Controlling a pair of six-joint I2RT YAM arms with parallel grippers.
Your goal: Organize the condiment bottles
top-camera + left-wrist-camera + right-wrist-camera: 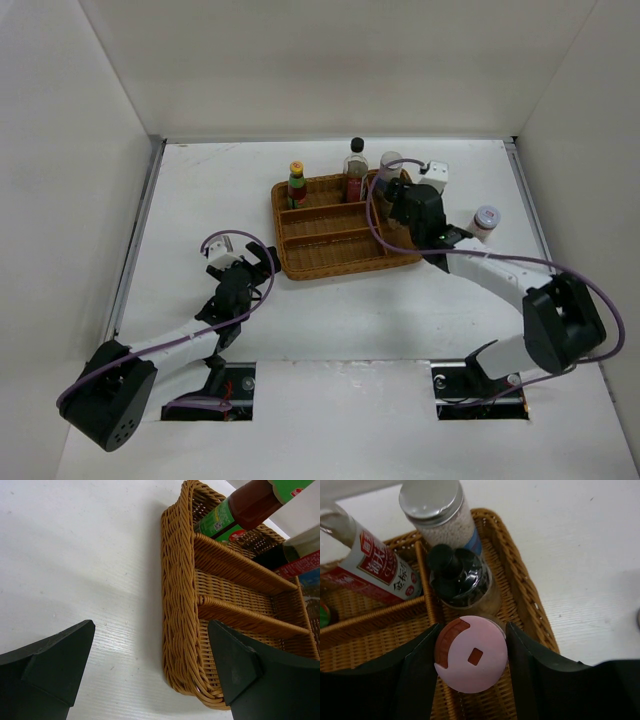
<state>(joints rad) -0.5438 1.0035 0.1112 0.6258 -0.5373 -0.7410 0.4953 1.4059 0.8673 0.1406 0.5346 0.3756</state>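
Observation:
The brown wicker tray sits mid-table. In its back compartment stand the yellow-capped red sauce bottle and the black-capped clear glass bottle. My right gripper is over the tray's right compartment, shut on the pink-capped jar, whose cap sits between the fingers. Just beyond it in that compartment stand the dark-capped jar and the grey-lidded jar. The white-blue shaker stands on the table right of the tray. My left gripper is open and empty beside the tray's left front corner.
The tray's two long front compartments hold nothing. White walls enclose the table on the left, back and right. In the left wrist view the sauce bottle leans over the tray's far end.

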